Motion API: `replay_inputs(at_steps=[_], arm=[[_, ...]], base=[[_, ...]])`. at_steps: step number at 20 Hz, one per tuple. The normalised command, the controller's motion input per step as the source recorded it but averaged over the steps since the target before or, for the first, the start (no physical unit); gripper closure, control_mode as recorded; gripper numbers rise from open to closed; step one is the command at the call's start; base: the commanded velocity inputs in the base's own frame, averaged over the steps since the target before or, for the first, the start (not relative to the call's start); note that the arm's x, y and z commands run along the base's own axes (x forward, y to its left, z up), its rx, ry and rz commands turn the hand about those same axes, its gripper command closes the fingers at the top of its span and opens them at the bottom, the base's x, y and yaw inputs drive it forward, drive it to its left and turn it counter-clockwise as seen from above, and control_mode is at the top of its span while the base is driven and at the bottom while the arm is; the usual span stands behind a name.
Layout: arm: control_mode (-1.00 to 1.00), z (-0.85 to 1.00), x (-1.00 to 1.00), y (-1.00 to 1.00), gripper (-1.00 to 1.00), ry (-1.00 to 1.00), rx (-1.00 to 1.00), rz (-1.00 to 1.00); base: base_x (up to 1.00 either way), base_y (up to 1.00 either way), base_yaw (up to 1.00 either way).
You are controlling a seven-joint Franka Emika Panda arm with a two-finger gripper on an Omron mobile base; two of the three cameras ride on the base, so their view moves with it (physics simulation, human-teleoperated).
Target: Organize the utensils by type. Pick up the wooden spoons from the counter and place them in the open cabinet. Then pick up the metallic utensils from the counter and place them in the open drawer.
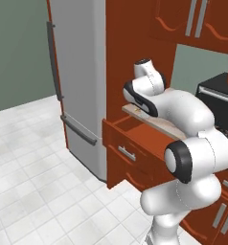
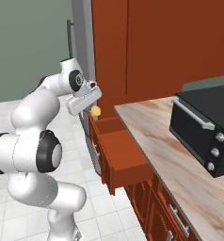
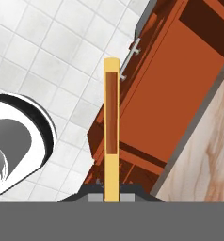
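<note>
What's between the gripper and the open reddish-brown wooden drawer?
The small yellow wooden spoon, clamped in the gripper and pointing toward the drawer; otherwise bare air, per the hand view.

from the left base view my own arm (image 1: 183,124) hides the gripper; in the hand view the spoon (image 3: 112,127) shows edge-on, its bowl hidden past the fingertips.

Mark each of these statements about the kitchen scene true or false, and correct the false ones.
1. The tool is shut on a yellow wooden spoon. True.
2. The drawer is pushed closed. False: it is pulled open.
3. A black oven stands on the counter. True.
4. The spoon lies flat on the counter. False: the tool holds it in the air by the drawer.
</note>
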Motion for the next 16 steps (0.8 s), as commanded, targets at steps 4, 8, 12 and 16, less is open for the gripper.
replay_inputs(at_steps=[4, 8, 12, 16], arm=[[1.00, 0.00, 0.00, 0.00, 1.00, 0.00, 0.00, 0.00], [1.00, 0.00, 0.00, 0.00, 1.00, 0.00, 0.00, 0.00], [1.00, 0.00, 0.00, 0.00, 1.00, 0.00, 0.00, 0.00], [1.00, 0.00, 0.00, 0.00, 1.00, 0.00, 0.00, 0.00]], base=[[-0.07, -0.15, 0.00], [0.00, -0.12, 0.00], [-0.05, -0.28, 0.00], [-0.33, -0.28, 0.00]])
